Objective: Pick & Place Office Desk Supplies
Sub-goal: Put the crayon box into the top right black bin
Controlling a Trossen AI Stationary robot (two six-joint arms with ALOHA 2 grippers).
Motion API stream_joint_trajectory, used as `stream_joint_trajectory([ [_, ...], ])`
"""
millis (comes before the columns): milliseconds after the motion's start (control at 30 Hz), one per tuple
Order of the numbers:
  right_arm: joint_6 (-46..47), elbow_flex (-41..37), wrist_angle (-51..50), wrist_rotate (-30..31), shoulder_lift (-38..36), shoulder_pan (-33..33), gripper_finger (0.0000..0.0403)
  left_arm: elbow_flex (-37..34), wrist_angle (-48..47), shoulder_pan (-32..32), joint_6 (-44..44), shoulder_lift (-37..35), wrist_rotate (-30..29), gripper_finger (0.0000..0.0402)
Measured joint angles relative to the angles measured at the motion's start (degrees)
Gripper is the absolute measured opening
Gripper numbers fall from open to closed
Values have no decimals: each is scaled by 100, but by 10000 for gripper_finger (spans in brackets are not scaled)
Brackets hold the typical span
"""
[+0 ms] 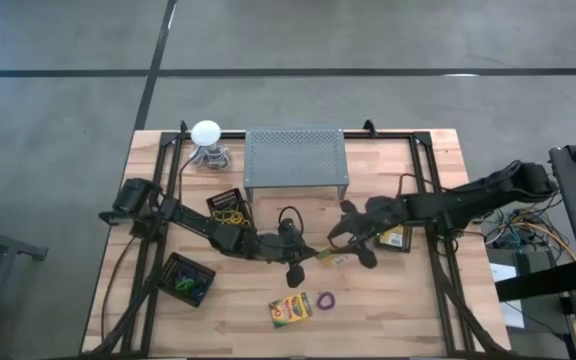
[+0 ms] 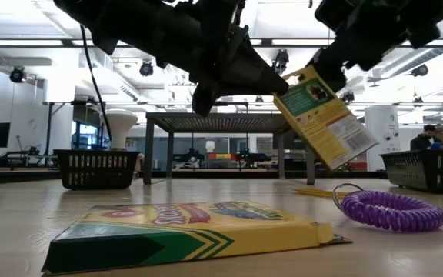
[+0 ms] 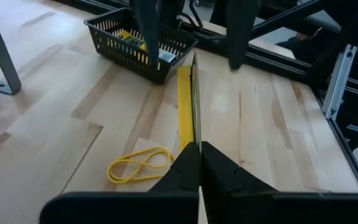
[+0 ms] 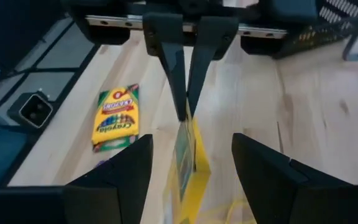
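Note:
A yellow-and-green crayon box [image 2: 325, 123] hangs tilted above the middle of the table, with my left gripper [image 3: 199, 163] shut on it. My right gripper [image 4: 191, 186] is open; its two fingers stand on either side of the box's other end without touching it. In the high view the right gripper [image 1: 353, 245] is just right of the held box [image 1: 330, 258]. A second crayon box [image 1: 290, 310] lies flat near the table's front edge, and a purple loop [image 1: 325, 300] lies beside it on the right. My left gripper pinches a thin edge of the crayon box between its two fingers at the box's upper end [image 3: 190, 134]. The fingers come from the table's left, slanting down. The box hangs tilted below them, its lower end [image 2: 352, 150] clear of the table.
The grey perforated stand [image 1: 296, 165] and the white ball-topped object [image 1: 206, 133] stand at the back. Black baskets sit at left [image 1: 228, 207], front left [image 1: 188, 280] and right [image 1: 396, 238]. A yellow rubber band [image 3: 138, 165] lies loose on the wood.

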Motion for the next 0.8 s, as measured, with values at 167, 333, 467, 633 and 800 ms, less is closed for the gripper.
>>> stream_joint_trajectory([
  [167, -45, 55, 429, -2, 459, 2, 216, 0, -5, 0, 20, -2, 0, 1],
  [333, -38, 171, 445, -19, 825, 2, 216, 0, 1, 0, 123, -2, 4, 2],
  [467, -40, 218, 449, -51, 1017, 2, 203, 0, 5, 0, 126, -2, 7, 3],
  [633, -105, 273, 454, -63, 1072, 2, 161, 0, -4, 0, 124, -2, 23, 2],
  [800, -152, 291, 484, -63, 954, 2, 109, 0, -7, -2, 126, -2, 83, 3],
])
